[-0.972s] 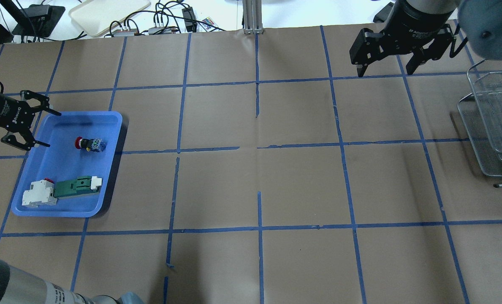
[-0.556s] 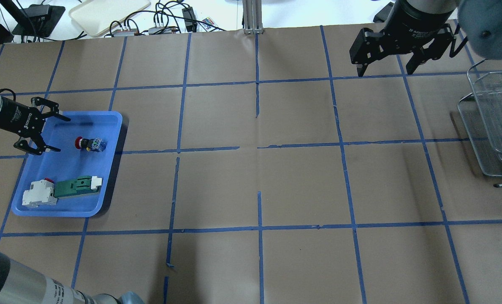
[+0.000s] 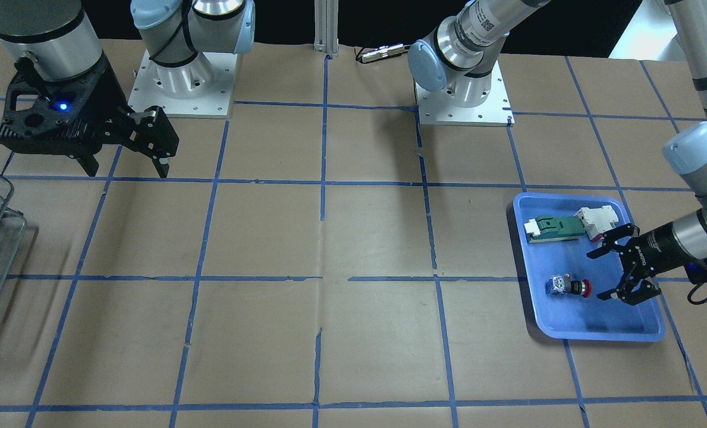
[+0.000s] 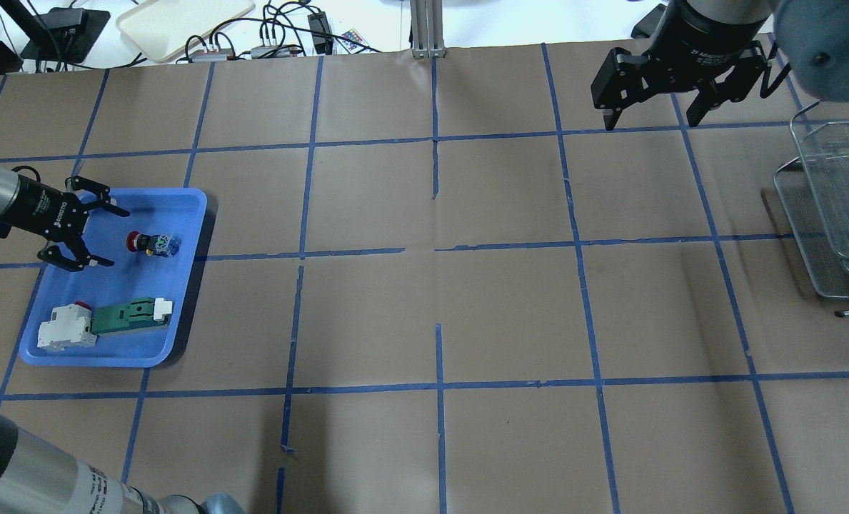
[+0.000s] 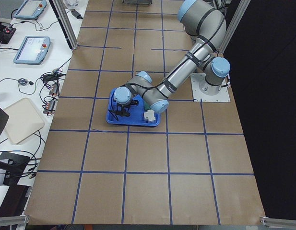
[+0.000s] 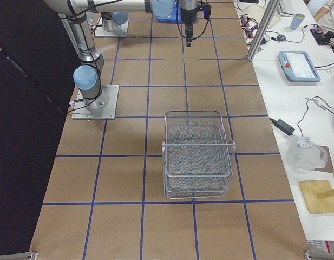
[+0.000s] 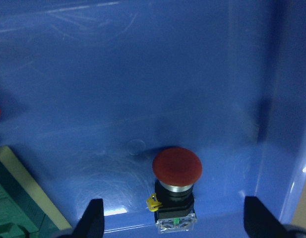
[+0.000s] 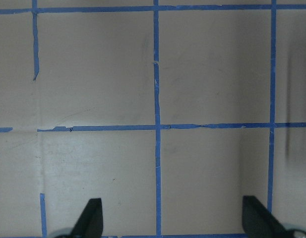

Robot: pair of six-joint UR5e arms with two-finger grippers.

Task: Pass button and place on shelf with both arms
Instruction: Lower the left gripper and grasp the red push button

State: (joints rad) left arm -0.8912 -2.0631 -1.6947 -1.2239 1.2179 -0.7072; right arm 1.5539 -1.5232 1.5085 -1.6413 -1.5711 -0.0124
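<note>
So the button (image 4: 151, 244) lies on its side in the blue tray (image 4: 174, 214) at the left of the surface (image 4: 424, 307), nothing gripping it. The left end effector (image 4: 116, 238) hovers just beside its red cap, spread wide. The right end effector (image 4: 650, 121) hangs far right, also spread and empty, near the shelf (image 4: 835, 200). Basically everything's left: grab, pass, place.

Bright, even light throws soft shadows on the table (image 4: 503, 300); the blue tray (image 7: 143, 74) shows glare spots.
</note>
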